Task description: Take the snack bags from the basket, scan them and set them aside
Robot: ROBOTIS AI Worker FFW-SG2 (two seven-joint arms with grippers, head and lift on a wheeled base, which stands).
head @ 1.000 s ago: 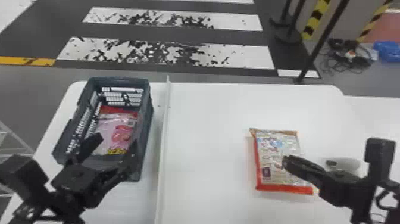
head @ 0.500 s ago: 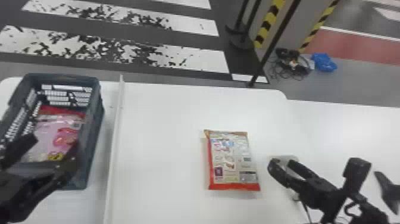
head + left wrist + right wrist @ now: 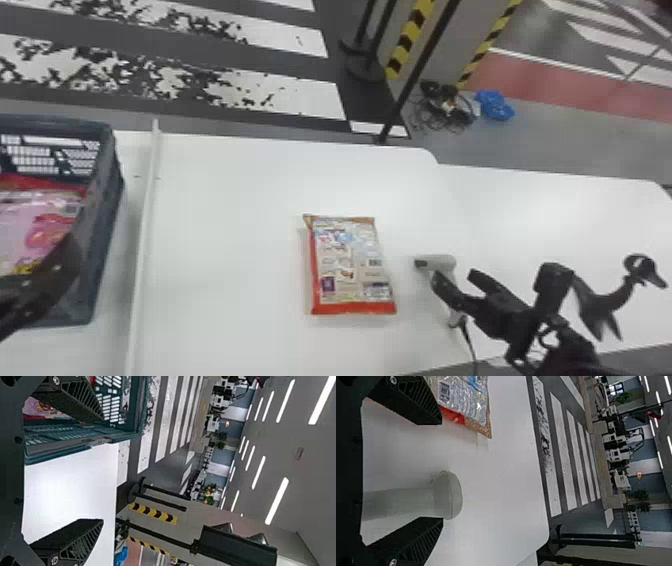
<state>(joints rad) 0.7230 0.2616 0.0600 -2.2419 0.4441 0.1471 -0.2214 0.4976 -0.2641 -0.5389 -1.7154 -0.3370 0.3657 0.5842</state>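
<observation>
Note, probably for gripping next, the scanner [image 3: 440, 261] near the desk's [image 3: 225, 250] right edge, its long axis toward the near edge, between the right arm's spread fingers [image 3: 417, 538], with a snack bag [image 3: 350, 270] toward the left edge and the left arm's parted fingers [image 3: 79, 538] farther off by the basket [image 3: 107, 200].

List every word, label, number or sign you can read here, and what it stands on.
No text is clear enough to quote.
Snack bag on the table: small print and a barcode, too blurred to read.
Pink bag in the basket: print too blurred to read.
</observation>
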